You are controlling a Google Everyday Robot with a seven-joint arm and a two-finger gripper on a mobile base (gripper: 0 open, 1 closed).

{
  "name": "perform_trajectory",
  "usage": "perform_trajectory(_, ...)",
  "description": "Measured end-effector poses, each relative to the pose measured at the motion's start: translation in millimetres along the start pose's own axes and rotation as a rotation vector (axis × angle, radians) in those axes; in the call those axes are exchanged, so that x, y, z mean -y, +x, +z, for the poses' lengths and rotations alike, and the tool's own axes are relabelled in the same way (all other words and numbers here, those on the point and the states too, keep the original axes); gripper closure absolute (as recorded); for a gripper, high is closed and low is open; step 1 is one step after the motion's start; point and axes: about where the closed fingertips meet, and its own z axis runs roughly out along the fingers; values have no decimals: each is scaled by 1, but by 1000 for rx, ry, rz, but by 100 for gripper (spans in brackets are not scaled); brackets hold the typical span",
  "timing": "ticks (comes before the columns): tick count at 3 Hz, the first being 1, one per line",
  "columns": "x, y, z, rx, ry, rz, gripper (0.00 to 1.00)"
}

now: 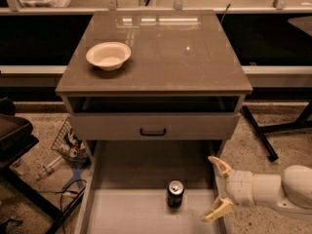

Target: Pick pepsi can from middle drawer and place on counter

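Pepsi can (pixel 175 194) stands upright on the floor of the middle drawer (pixel 126 213), which is pulled out. Can sits right of ctr, nearer the right wall. Gripper (pixel 219 189) is low at the drawer's right wall, just beside the can, not touching it. Fingers are spread apart w/ nothing betw. them. Arm enters from the right. Tabletop (pixel 170 62) carries a white bowl (pixel 108 55) at left. Upper drawer (pixel 195 126) w/ black handle is closed.
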Motion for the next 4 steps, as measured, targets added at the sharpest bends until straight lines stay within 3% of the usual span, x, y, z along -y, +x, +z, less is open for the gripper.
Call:
perform_trajectory(1,-8,22,34,22,-32,-21,0)
perform_trajectory(3,-10,30,42,54,-43,-2,0)
perform_trajectory(4,-7,49,72,48,-50,6,0)
